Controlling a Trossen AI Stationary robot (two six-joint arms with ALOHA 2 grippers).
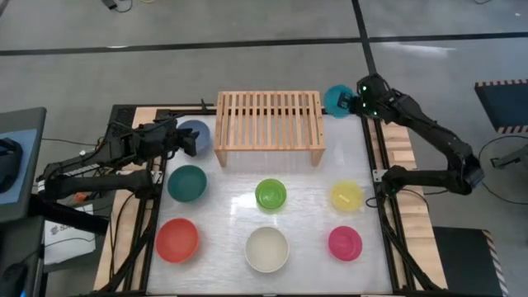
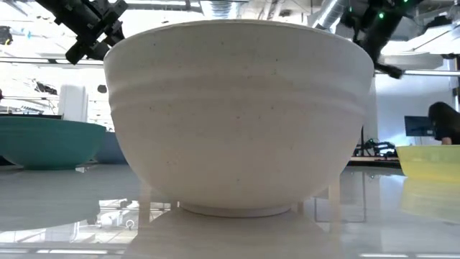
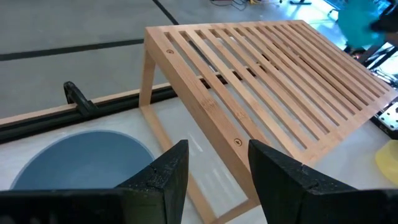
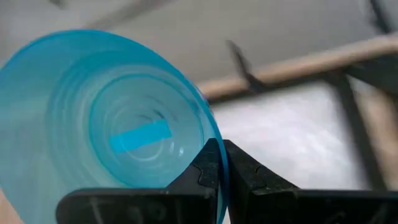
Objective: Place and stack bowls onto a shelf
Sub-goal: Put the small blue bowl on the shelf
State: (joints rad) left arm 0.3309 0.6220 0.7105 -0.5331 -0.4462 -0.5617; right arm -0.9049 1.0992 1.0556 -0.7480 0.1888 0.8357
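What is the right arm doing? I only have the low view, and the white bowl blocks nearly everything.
Observer: The right gripper is shut on the rim of the cyan bowl, by the right rear corner of the shelf.
Operator: And the left one?
Observer: The left gripper is open, just above the blue bowl at the shelf's left end.
Operator: Anything on the shelf yet?
Observer: No, its slats are bare.
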